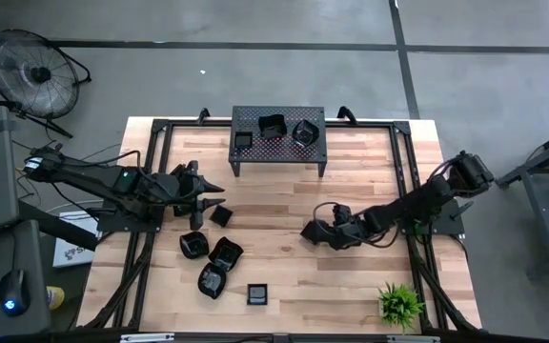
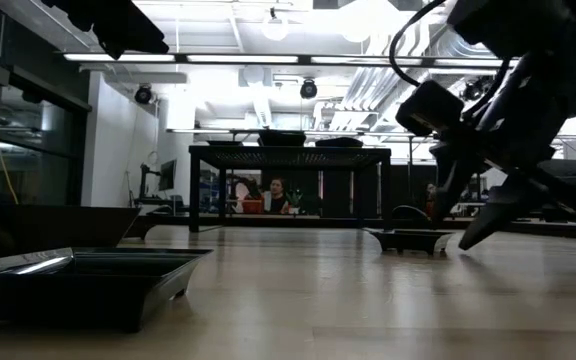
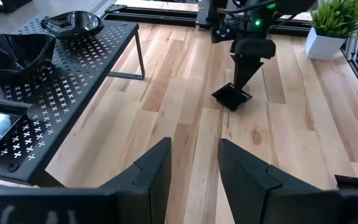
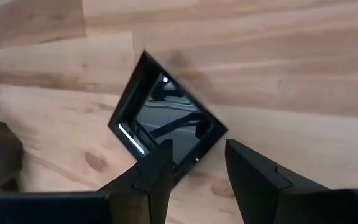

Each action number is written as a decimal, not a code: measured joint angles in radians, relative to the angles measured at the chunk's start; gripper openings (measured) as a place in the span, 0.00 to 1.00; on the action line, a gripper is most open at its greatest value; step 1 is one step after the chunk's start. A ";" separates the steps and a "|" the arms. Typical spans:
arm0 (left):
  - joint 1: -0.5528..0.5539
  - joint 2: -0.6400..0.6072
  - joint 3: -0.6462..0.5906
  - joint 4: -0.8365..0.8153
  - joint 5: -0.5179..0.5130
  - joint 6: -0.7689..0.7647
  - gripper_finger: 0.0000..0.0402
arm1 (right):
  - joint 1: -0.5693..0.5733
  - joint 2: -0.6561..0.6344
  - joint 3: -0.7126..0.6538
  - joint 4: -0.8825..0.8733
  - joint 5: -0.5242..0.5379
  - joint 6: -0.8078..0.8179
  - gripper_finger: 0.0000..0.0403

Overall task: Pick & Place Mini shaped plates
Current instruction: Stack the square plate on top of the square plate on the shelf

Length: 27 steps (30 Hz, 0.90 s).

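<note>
A small square black dish (image 4: pixel 166 124) lies flat on the wood near the table's middle (image 3: pixel 230 98). My right gripper (image 4: pixel 197 149) is open and slants down over it, one finger above the inside and one outside a rim. Several more black dishes lie in the near-left part of the table (image 1: pixel 211 262). Three dishes sit on the perforated stand (image 1: pixel 284 151) at the far edge. My left gripper (image 3: pixel 194 168) is open and holds nothing, hovering above the table's left side (image 1: pixel 215 194) beside one dish (image 1: pixel 221 215). My right gripper comes at the square dish's rim (image 4: pixel 185 163) from above, slanting in from the table's right. Its fingers straddle that rim. The dish rests flat on the table (image 2: pixel 408 240). Whether a finger touches the rim, I cannot tell.
The black perforated stand (image 3: pixel 73 68) stands on legs at the far middle. A potted plant (image 1: pixel 400 303) sits at the near-right corner. Black frame rails (image 1: pixel 403 181) run along the table's sides. Bare wood (image 1: pixel 284 200) lies between the two grippers. A person (image 2: pixel 278 192) sits in the room beyond.
</note>
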 joint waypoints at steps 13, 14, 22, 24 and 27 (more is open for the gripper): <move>0.000 0.000 0.000 -0.006 0.000 0.000 0.32 | -0.033 0.016 0.000 0.005 0.011 -0.020 0.35; 0.000 0.000 0.000 -0.008 0.000 0.000 0.32 | -0.032 0.023 0.001 0.008 0.010 -0.020 0.35; 0.000 0.000 0.000 -0.013 0.001 0.000 0.32 | -0.030 0.037 0.002 0.016 0.003 -0.023 0.25; 0.000 0.000 0.000 -0.013 0.001 0.000 0.32 | -0.030 0.038 0.002 0.016 0.002 -0.032 0.21; 0.000 0.000 0.000 -0.013 0.003 0.000 0.32 | -0.030 0.039 0.001 0.016 -0.001 -0.038 0.16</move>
